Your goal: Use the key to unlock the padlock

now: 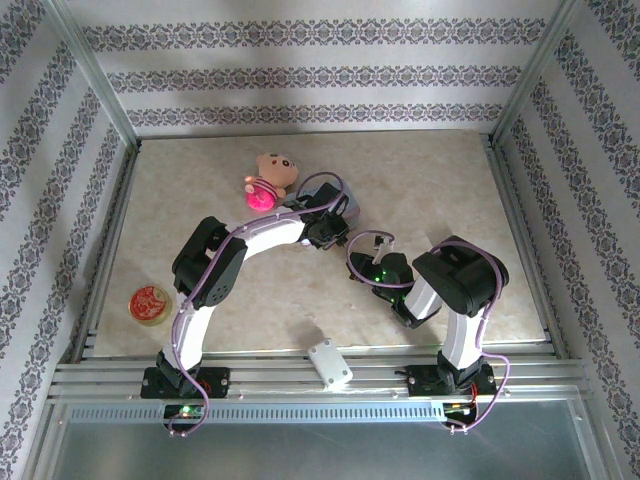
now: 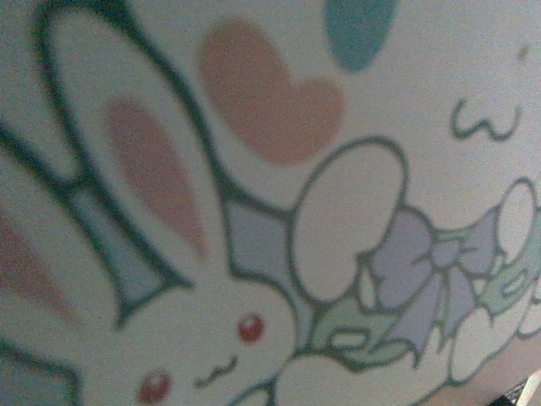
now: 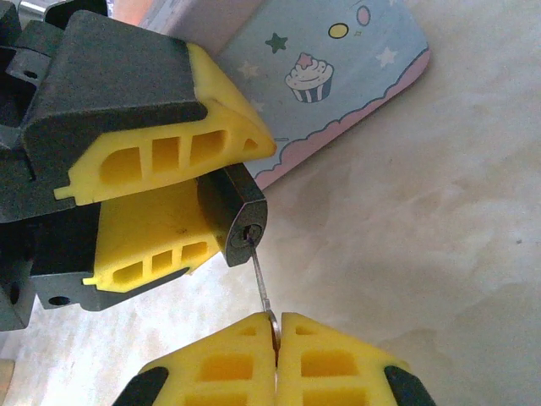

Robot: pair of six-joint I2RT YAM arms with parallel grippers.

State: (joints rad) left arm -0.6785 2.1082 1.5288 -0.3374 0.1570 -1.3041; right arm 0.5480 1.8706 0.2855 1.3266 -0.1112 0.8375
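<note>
1. In the right wrist view, the right gripper [image 3: 277, 326] at the bottom edge has its yellow fingers pressed together, pinching the head of a thin silver key [image 3: 262, 283].
2. The key's shaft rises up and left, its tip in the keyhole of the small dark padlock [image 3: 241, 216], left of centre.
3. The left gripper [image 3: 232, 196], coming in from the upper left, clamps the padlock's body between its partly closed yellow fingers.
4. Behind them, at top centre, lies a light-blue cartoon tin [image 3: 338, 76] on the pale marbled table [image 3: 423, 237].
5. In the overhead view, a plush toy [image 1: 272, 172] sits above centre, a round red-topped object [image 1: 150, 303] lies at the left, and a white block [image 1: 330, 363] lies at bottom centre.
</note>
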